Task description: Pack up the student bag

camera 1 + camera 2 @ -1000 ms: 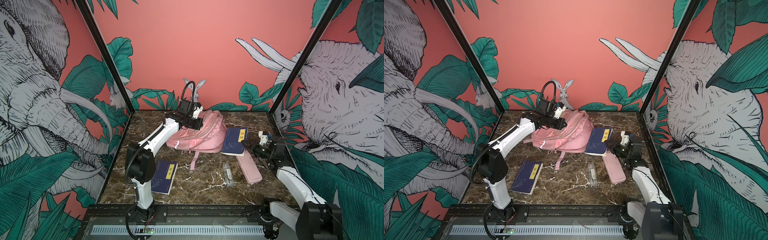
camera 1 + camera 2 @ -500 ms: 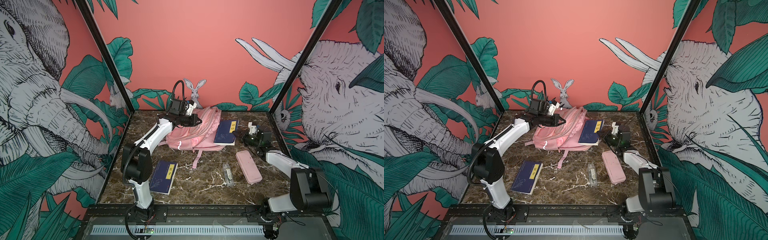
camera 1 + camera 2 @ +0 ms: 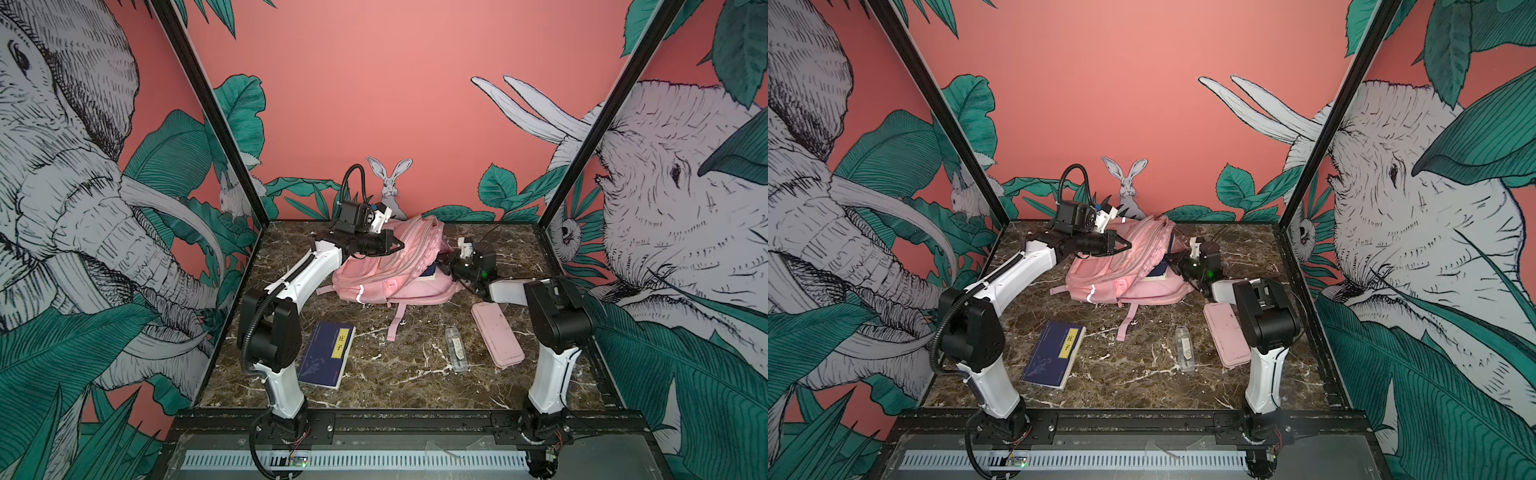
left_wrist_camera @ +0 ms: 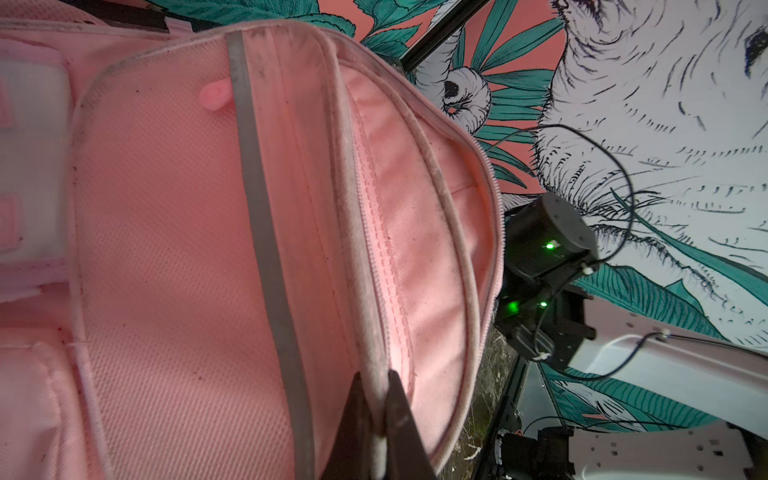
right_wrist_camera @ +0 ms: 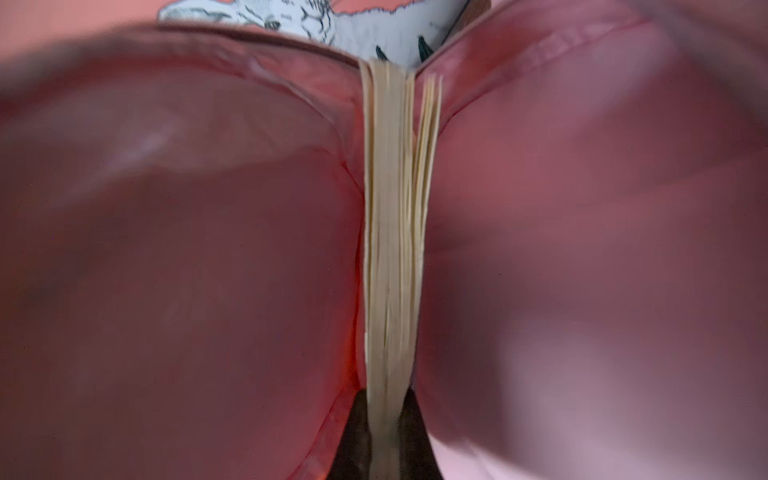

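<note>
Because the mouth has to gape before anything can go in, I have the left gripper [image 3: 398,246] shut tight on the upper flap of the student bag [image 3: 386,274], holding it up off the body. In both top views the bag lies at the 12 o'clock end of the table [image 3: 415,386], with its mouth facing 3 o'clock. My right gripper [image 3: 445,266] sits at that mouth on the 3 o'clock side, clamped on a dark blue book [image 3: 430,272] that is partly inside. A second blue book [image 3: 328,353] lies at 7 o'clock of the bag, a pink pencil case [image 3: 496,334] at 4 o'clock and a small clear case [image 3: 456,348] at 5 o'clock. All three are well apart from the bag and, I judge, waiting their turn.

From the left wrist, the left gripper [image 4: 376,419] pinches only the piped rim of the flap. The bag's pink outer face spreads out ahead of it, and the right arm's wrist [image 4: 544,245] is just past the zip edge.

From the right wrist, the right gripper [image 5: 386,415] is closed on the book's cream page edges [image 5: 395,208]. Pink fabric [image 5: 187,249] crowds both covers, so the book is in the compartment. The blur hides how deep it sits.
</note>
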`<state>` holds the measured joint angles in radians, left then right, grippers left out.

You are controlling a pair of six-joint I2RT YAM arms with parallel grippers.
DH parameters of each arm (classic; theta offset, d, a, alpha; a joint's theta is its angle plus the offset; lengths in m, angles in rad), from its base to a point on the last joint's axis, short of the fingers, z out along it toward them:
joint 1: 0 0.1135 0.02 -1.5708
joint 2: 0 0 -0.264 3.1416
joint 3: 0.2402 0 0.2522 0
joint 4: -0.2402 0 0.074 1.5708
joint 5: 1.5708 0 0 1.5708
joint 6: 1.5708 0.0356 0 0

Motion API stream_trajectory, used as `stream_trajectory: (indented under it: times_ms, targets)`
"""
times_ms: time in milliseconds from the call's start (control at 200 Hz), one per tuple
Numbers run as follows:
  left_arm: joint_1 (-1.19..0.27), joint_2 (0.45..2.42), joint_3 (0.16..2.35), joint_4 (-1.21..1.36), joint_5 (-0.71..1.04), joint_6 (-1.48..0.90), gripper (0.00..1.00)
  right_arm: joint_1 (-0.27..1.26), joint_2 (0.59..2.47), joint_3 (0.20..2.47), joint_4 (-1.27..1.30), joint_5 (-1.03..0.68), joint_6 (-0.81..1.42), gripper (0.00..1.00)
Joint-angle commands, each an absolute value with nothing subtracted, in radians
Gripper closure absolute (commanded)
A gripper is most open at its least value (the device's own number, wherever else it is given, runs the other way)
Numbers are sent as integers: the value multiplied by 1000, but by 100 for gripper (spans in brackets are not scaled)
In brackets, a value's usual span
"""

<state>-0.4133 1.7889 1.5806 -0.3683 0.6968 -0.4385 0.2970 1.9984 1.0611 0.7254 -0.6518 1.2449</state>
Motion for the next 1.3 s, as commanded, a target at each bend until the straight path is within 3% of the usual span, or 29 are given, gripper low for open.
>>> stream_trajectory:
  times_ms: [0, 900, 1140, 1295]
  targets:
    - [-408, 1689, 1584, -288, 761, -451, 100, 340, 2037, 1141, 864, -674, 1294, 100]
    - [-404, 1692, 1549, -205, 797, -525, 100, 504, 2289, 1485, 586, -634, 1216, 100]
    - [-405, 1707, 1554, -178, 799, -551, 100, 513, 2258, 1469, 465, -617, 1142, 83]
    - [-405, 1716, 1562, -168, 799, -562, 100, 518, 2248, 1469, 431, -625, 1126, 79]
